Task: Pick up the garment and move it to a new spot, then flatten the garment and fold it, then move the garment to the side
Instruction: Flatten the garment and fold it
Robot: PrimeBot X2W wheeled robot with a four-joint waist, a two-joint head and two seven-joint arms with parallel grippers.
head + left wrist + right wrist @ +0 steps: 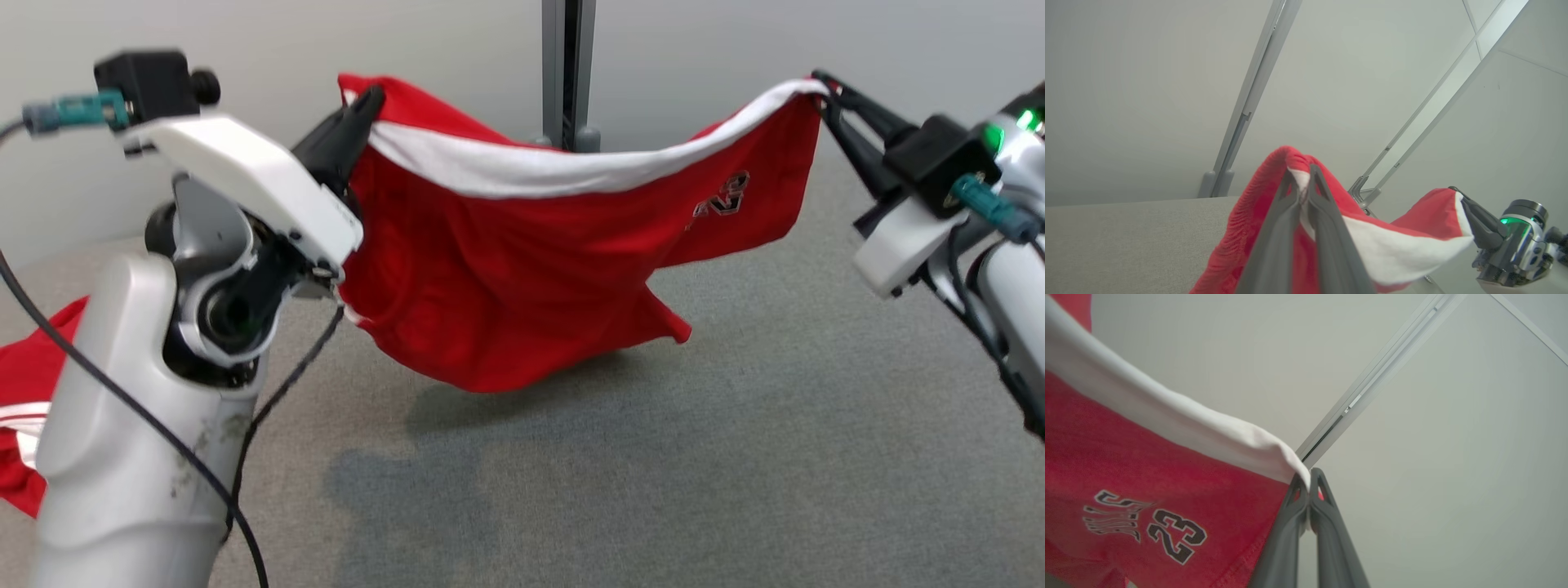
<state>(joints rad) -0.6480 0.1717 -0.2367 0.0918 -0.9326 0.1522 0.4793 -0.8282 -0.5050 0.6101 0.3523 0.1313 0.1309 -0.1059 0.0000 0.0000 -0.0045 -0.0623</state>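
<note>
Your red sports garment (pixel 506 261) hangs mid-frame above the table (pixel 735 425). The left gripper (pixel 365 104) and right gripper (pixel 823 86) have jaws clenched on its white-banded corners. It looks light and limp, so keep hold of the corners.

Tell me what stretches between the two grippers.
The red garment hangs between the left gripper and the right gripper, each pinching a top corner; the head view shows it.

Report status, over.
Left claw, right claw: both shut on red garment, top corners. Garment sags between them, hanging. Far left, other red cloth lies apart.
</note>
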